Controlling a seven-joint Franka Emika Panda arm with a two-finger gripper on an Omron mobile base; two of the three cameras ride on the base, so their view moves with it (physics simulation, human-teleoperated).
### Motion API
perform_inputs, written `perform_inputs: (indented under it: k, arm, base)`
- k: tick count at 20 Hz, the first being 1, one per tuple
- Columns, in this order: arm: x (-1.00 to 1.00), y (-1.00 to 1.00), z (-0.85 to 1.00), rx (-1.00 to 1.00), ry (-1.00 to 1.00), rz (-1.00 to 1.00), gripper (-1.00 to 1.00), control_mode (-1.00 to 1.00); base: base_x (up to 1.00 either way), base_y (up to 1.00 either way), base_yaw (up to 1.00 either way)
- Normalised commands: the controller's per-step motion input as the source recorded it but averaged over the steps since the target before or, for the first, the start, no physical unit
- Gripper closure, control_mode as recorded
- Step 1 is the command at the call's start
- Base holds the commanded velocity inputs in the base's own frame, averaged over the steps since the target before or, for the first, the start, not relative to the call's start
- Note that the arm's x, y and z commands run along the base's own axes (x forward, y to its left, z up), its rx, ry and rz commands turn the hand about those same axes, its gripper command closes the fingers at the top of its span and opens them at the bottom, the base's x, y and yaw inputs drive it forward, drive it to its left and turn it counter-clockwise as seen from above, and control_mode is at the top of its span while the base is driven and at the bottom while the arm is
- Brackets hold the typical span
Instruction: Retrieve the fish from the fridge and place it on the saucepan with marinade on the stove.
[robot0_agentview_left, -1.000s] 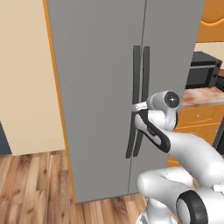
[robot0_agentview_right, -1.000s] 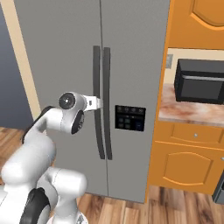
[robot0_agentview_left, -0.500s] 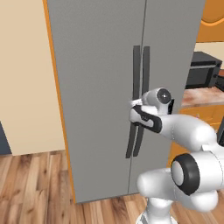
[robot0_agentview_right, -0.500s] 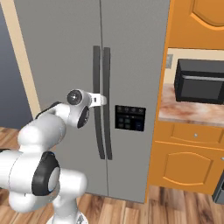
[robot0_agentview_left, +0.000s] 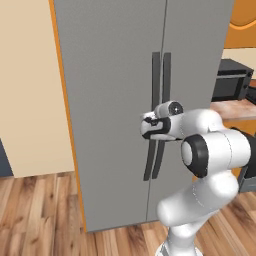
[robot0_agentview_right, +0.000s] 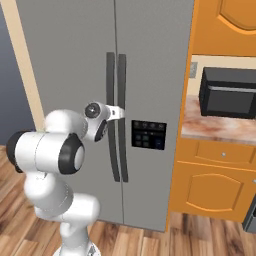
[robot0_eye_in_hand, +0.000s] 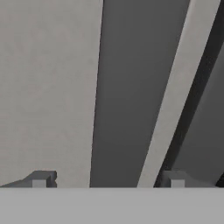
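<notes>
Hand view: hand (robot0_eye_in_hand: 107, 179) spread wide around the fridge (robot0_agentview_left: 115, 75) handle (robot0_eye_in_hand: 120, 96); no legible writing.

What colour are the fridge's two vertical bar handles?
Dark grey, nearly black, on the tall grey fridge; handles clearest in the right base view.

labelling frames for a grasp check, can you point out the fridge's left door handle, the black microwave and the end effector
Dark vertical bar handle of the left fridge door (robot0_agentview_right: 110, 80): right base view, upper stretch of the bar.
Black countertop microwave (robot0_agentview_right: 227, 93): right base view, middle of its front.
White arm's end effector (robot0_eye_in_hand: 105, 179): hand view, midway between its fingertips, astride the handle.
</notes>
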Motion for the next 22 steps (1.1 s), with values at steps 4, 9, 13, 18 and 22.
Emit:
perform_inputs:
  k: [4,9,13,18,22]
  arm:
    - [0.79,-0.09,-0.36,0.00,0.00,0.00,-1.00,-1.00]
    - [0.74,-0.12,-0.30,0.00,0.00,0.00,-1.00,-1.00]
    - [0.24,0.00,-0.11,0.00,-0.01,0.00,1.00,-1.00]
    - [0.00,0.00,0.00,0.00,0.00,0.00,1.00,-1.00]
    - [-0.22,0.39,0.01,0.00,0.15,0.00,1.00,-1.00]
  base:
    - [0.00,0.00,0.00]
    - [0.00,0.00,0.00]
    - [0.00,0.00,0.00]
    - [0.00,0.00,0.00]
    - [0.00,0.00,0.00]
